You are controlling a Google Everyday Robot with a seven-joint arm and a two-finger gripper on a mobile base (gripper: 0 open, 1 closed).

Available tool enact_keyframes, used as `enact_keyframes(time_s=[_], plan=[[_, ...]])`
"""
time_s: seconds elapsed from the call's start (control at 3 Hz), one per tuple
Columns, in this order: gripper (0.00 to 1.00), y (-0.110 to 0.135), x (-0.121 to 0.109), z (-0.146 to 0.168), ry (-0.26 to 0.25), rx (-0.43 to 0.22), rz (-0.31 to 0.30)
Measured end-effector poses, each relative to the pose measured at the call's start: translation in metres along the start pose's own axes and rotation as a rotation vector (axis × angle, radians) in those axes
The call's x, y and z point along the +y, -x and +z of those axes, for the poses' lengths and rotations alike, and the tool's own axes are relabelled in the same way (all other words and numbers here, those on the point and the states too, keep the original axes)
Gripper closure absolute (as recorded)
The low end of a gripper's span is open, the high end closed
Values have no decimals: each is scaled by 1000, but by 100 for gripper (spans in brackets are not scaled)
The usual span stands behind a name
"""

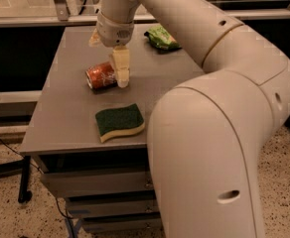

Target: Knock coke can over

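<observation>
The coke can [100,76], red-orange with a silver end, lies on its side on the grey table [60,128], left of centre. My gripper [107,62] hangs from the big white arm just above it and is open. One cream finger [120,69] reaches down to the table at the can's right end, touching it or very nearly. The other finger [93,37] shows behind the can, to the upper left. The gripper holds nothing.
A green and yellow sponge [119,122] lies near the table's front edge. A green snack bag [161,37] lies at the back right. My white arm [219,133] fills the right side of the view. Drawers [95,182] sit under the table.
</observation>
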State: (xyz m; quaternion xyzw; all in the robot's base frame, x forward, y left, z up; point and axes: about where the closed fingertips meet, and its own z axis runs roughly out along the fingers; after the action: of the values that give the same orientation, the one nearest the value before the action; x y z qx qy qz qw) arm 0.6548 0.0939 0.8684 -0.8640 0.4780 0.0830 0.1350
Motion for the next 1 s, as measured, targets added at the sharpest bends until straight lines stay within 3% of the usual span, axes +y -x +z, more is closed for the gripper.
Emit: enact_keyframes(time_s=[0.33,1.0], plan=[[0,-8,3,1,-4,-94,87],[0,-43,11,-21,-109,-268,316]])
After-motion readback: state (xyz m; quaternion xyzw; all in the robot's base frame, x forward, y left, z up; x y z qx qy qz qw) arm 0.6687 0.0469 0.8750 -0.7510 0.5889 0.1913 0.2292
